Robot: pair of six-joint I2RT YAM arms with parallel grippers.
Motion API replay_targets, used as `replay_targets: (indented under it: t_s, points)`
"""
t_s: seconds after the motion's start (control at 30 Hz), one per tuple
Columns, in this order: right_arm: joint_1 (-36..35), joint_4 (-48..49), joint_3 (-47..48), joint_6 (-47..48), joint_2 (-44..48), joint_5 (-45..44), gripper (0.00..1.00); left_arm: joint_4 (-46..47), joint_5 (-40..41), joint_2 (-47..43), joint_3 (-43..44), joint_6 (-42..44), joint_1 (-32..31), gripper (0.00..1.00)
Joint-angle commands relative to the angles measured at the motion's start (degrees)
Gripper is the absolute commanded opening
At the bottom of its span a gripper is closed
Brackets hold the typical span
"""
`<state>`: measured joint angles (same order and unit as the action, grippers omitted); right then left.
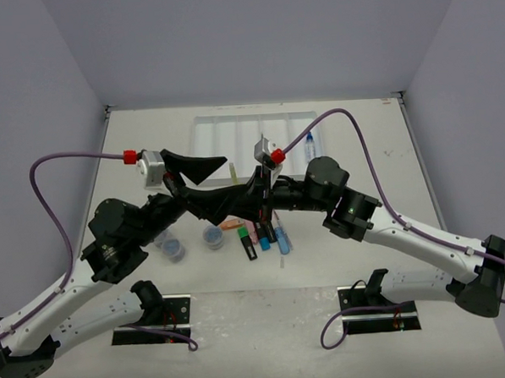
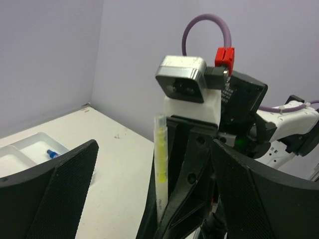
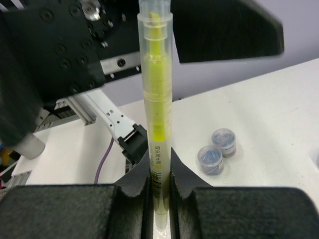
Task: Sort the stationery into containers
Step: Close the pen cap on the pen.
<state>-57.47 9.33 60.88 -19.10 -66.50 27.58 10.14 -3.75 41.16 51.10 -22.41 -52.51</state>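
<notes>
My right gripper (image 3: 159, 185) is shut on a thin clear pen with a yellow core (image 3: 158, 109) and holds it upright above the table. In the top view the right gripper (image 1: 257, 190) and its pen (image 1: 232, 172) are just in front of the white tray (image 1: 209, 139). My left gripper (image 1: 214, 179) is open, its wide jaws on either side of the pen without touching it. In the left wrist view the pen (image 2: 160, 164) stands between my left fingers (image 2: 55, 194). A blue-capped bottle (image 1: 309, 142) lies in the tray's right compartment.
Several highlighters (image 1: 262, 235) lie in a cluster on the table below the grippers, an orange one (image 1: 231, 225) at their left. Round clear tubs (image 1: 213, 236) (image 1: 170, 246) sit left of them and also show in the right wrist view (image 3: 210, 159). The tray's corner shows in the left wrist view (image 2: 25, 147).
</notes>
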Motion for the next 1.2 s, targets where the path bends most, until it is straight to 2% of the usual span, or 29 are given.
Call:
replay_targets:
  t_s: [0.0,0.27,0.4,0.6,0.73,0.9,0.97,1.17]
  points:
    - [-0.3,-0.9,2.3,1.9,-0.6,-0.9,0.0,-0.7,2.0,0.6,4.2,1.1,0.0,0.92]
    - [-0.2,-1.5,2.3,2.7,-0.3,0.1,0.0,-0.8,3.3,1.9,5.8,0.8,0.0,0.69]
    - [-0.2,-1.6,2.1,3.0,0.3,0.4,0.0,-1.3,3.5,2.4,6.0,0.6,0.0,0.51]
    - [-0.3,-1.5,1.9,3.4,0.5,0.8,0.0,-1.0,3.5,3.0,6.2,-0.2,0.0,0.36]
    - [-0.3,-1.0,1.8,3.2,0.9,0.2,0.0,-0.8,2.8,3.2,6.1,-0.8,0.0,0.32]
    - [-0.2,-0.9,3.8,3.0,2.0,-2.4,0.0,-0.4,-0.3,3.9,4.8,-2.8,0.0,0.04]
    - [-0.2,-2.2,6.2,3.5,1.8,-3.8,0.0,-0.2,-1.4,4.1,4.2,-3.8,0.0,0.0]
    - [0.0,-4.4,12.6,5.4,0.4,-8.2,0.0,0.8,-3.6,3.4,1.6,-6.2,0.0,0.0]
